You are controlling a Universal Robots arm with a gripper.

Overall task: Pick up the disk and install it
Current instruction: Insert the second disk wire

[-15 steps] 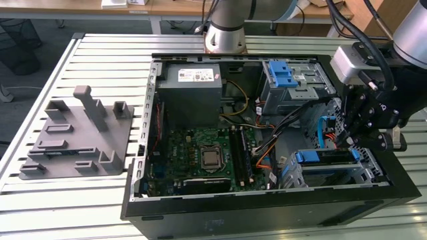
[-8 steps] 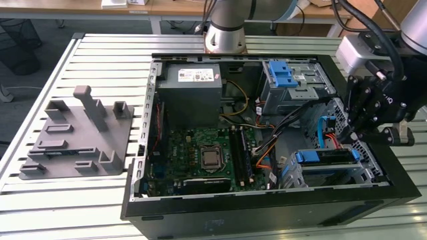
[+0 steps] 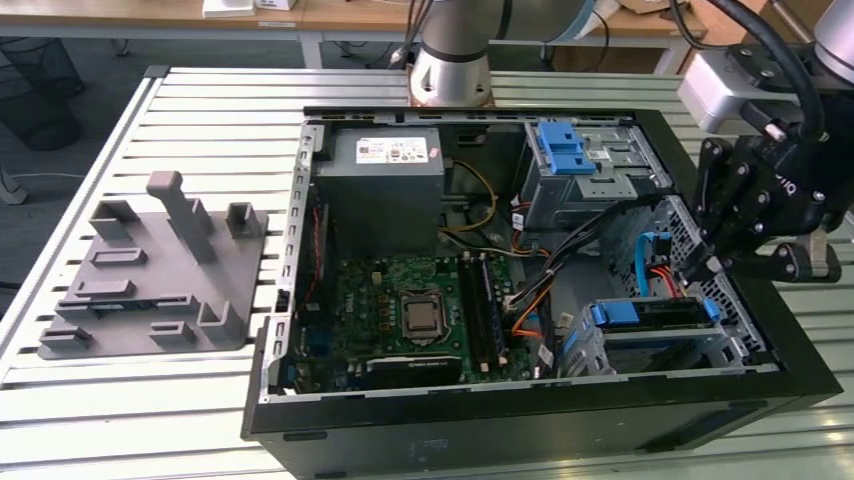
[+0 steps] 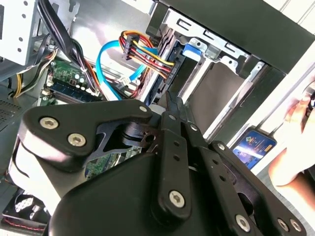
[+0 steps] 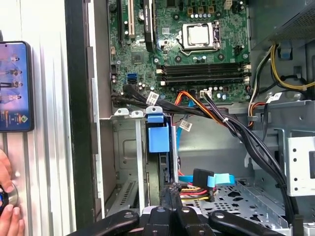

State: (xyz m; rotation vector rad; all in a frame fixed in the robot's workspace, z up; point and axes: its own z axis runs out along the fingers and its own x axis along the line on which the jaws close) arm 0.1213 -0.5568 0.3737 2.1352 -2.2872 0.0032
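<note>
The disk (image 3: 650, 314) sits in the drive bay at the front corner of the open computer case (image 3: 534, 425), on the exterior view's right, its blue plastic end facing up. The same blue end of the disk (image 5: 158, 136) shows between the bay's metal walls in the first wrist view, and as a small blue piece of the disk (image 4: 194, 50) in the second wrist view. My gripper (image 3: 697, 268) hangs just above and behind the bay. Its black fingers meet at the tips of the gripper (image 4: 171, 101), shut with nothing between them. Those tips of the gripper (image 5: 170, 194) are close to the bay's back end.
Blue and orange-red cables (image 5: 197, 105) run beside the bay. A second cage with a blue latch (image 3: 574, 150), the grey power supply (image 3: 387, 180) and the motherboard (image 3: 414, 310) are inside the case. A grey fixture (image 3: 147, 270) lies on the exterior view's left. A person's hand (image 5: 5, 201) and a phone (image 5: 14, 86) rest on the table beside the case.
</note>
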